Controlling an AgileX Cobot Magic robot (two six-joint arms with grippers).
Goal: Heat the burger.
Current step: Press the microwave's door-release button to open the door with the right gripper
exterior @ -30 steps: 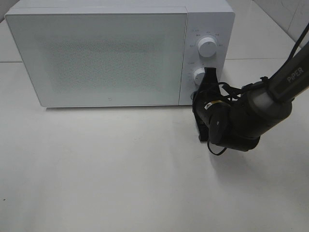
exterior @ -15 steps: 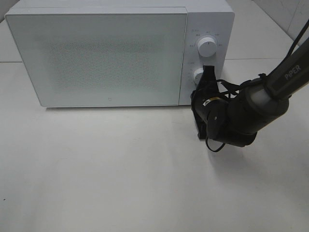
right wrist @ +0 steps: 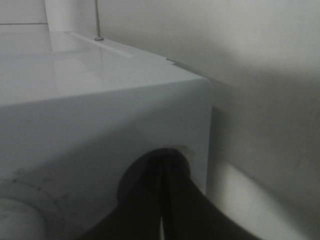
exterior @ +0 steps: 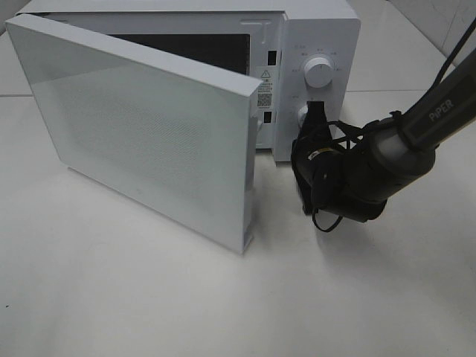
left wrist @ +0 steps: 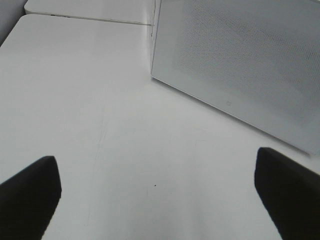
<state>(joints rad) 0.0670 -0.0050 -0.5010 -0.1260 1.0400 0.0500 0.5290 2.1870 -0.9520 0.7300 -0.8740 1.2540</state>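
The burger shows in no view, so I cannot tell where it is. The microwave (exterior: 321,30) is a smooth white box with rounded corners. Its door (exterior: 141,141), a flat panel with a fine dotted pattern, stands open at an angle, and a part of the dark cavity (exterior: 186,46) is seen behind it. The control panel carries two round white knobs, the upper knob (exterior: 318,72) and the lower knob (exterior: 303,116). The black right gripper (exterior: 316,111) has its fingers pressed together and holds nothing; the tips lie against the panel at the lower knob. The left gripper (left wrist: 160,195) is spread wide above the pale matte table (exterior: 111,297), empty, with dark blunt fingers (left wrist: 27,195).
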